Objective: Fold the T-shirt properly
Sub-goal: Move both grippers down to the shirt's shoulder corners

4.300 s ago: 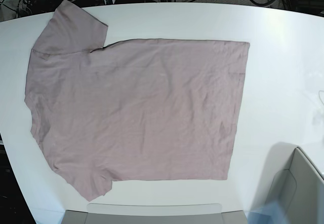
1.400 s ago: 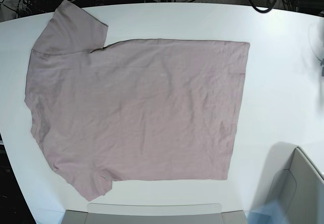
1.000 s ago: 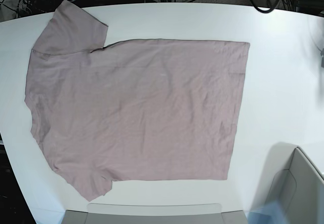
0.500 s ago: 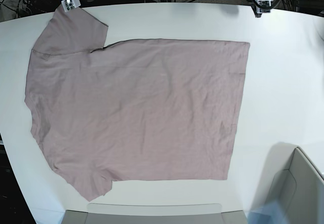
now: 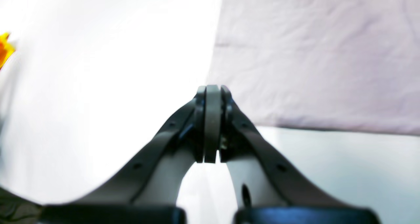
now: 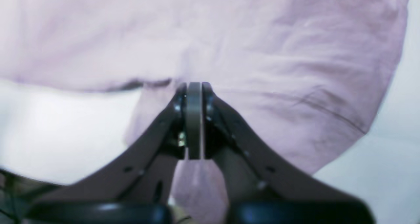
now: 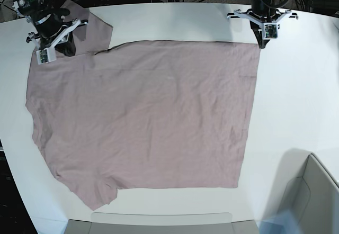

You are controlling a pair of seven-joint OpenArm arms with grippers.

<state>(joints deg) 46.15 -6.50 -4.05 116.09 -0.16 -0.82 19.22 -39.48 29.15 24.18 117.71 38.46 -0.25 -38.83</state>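
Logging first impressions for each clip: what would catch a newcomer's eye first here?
The big pink T-shirt spread flat, covering most of the white table. Next, the two arms at the far edge: the right gripper over the upper sleeve, the left gripper at the shirt's hem corner. Both have their jaws pressed shut.

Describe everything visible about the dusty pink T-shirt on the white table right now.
The dusty pink-mauve short-sleeved T-shirt looks like soft, lightly wrinkled cotton. It lies spread flat and unfolded on the white table, turned sideways in the base view: sleeves at the left, straight hem at the right. The right gripper, jaws shut, is over the far sleeve; the left gripper, also shut, is at the far hem corner. Contact with the cloth cannot be confirmed. A faint pale mark shows near the middle.
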